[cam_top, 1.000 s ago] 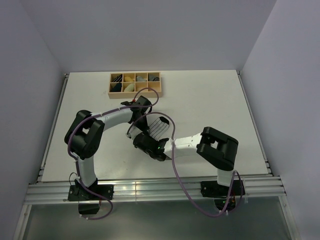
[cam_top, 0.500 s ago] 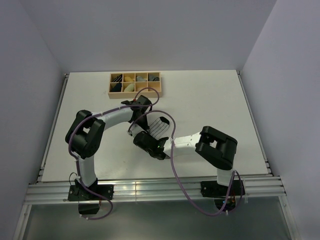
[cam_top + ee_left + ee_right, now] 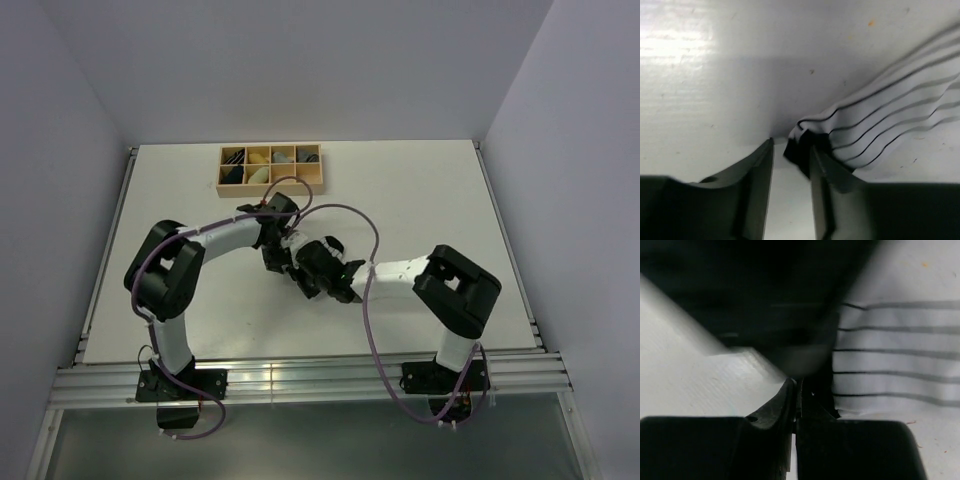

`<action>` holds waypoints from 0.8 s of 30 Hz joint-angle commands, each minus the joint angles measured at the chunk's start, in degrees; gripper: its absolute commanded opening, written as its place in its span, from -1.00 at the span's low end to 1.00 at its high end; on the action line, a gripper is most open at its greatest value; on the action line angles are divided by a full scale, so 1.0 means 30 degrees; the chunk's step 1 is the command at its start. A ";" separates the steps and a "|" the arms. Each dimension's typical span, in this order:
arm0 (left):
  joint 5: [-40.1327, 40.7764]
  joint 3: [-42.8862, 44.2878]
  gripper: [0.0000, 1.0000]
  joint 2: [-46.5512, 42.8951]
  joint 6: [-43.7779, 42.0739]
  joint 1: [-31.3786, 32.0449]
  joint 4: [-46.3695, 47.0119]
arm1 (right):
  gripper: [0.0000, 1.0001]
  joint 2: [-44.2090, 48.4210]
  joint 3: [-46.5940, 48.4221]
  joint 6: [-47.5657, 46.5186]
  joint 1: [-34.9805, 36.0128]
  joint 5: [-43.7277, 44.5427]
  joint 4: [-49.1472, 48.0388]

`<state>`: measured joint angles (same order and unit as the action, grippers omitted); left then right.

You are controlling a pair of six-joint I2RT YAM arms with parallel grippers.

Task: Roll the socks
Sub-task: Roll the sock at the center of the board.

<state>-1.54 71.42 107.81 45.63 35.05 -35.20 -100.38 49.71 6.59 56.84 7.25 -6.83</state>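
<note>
The white sock (image 3: 890,105) with thin black stripes is lying flat near the middle of the pale surface (image 3: 715,65). Its black end is bunching up against one fingertip of the left gripper (image 3: 790,147), whose jaws are standing slightly apart. The right gripper (image 3: 796,386) is holding its jaws together just beside the sock's black edge; whether it is pinching any fabric I cannot tell. A blurred dark shape (image 3: 755,295) is hanging over it.
</note>
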 commanded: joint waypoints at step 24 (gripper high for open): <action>-0.1213 -0.8073 0.32 -0.7695 0.5123 -0.0873 0.6136 | -1.00 -0.4095 -0.3415 1.5200 -0.9011 -1.9113 -1.1986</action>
<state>-2.44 47.79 86.80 59.70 31.90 -20.95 -110.02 41.12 43.38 32.05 -46.26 -33.23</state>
